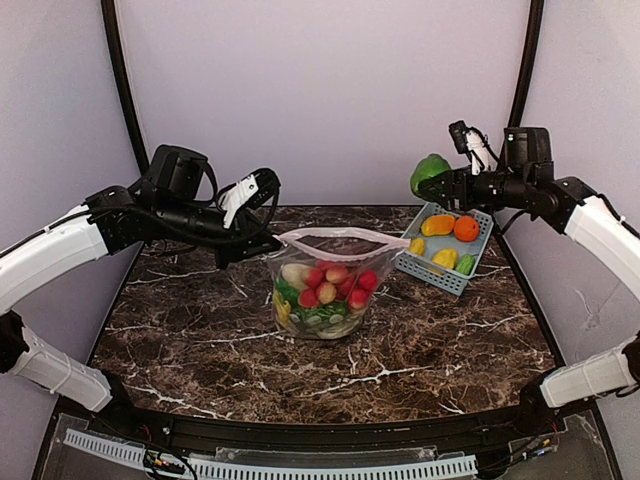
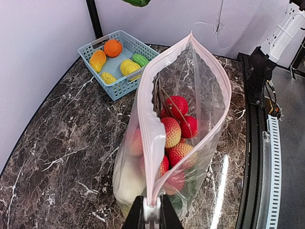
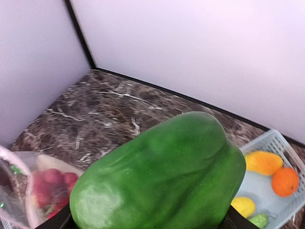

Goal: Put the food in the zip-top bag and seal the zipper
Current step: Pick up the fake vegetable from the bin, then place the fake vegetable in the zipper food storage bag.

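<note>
The zip-top bag stands upright in the middle of the table, its mouth spread wide. The pale pink zipper rims that mouth. My left gripper is shut on the zipper's near end, holding the bag up; from above the gripper sits at the bag's left corner. Food inside: small red fruits, a white vegetable, green pieces and a yellow piece. My right gripper is shut on a big green pepper, in the air right of the bag; the pepper hides its fingertips.
A blue-grey slatted basket stands at the back right, below the right gripper. It holds an orange fruit, yellow pieces and a small green piece. Walls close the table at the back and both sides.
</note>
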{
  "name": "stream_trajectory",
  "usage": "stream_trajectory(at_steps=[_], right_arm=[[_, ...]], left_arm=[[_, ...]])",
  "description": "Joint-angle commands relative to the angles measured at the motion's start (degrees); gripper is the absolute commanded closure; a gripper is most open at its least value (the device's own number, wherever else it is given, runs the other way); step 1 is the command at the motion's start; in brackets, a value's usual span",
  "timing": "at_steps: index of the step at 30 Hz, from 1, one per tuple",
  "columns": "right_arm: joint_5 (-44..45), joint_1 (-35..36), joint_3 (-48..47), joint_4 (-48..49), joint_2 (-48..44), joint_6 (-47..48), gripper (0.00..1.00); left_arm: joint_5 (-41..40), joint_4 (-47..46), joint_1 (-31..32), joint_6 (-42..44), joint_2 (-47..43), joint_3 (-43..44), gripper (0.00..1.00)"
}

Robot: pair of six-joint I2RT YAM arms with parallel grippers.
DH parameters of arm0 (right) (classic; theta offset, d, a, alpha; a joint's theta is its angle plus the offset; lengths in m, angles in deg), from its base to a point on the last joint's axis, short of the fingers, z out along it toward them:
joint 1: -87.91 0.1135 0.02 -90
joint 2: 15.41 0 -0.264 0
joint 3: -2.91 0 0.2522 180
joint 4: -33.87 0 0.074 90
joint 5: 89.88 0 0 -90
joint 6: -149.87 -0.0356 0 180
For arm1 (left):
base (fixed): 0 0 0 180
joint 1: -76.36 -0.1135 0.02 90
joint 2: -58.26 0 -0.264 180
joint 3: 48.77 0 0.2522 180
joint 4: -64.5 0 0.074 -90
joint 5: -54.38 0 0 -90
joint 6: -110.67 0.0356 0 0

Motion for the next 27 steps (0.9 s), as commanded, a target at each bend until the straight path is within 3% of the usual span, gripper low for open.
stream_trajectory(at_steps=[1, 9, 27], right_arm=[[-14.7, 3.9, -0.1, 5.0, -2.7, 3.9, 0.45], [-27.2, 9.4, -4.5, 3.3, 2.1, 6.3, 0.46], [-31.5, 16.9, -14.1, -14.4, 14.2, 15.3, 0.47]], left_arm=[[0.6, -1.4, 0.2, -0.5, -2.4, -0.8, 0.99], [0.5, -1.7, 0.3, -0.4, -3.0, -1.1, 0.99], [0.1, -1.8, 0.3, -0.3, -3.1, -1.2, 0.99]])
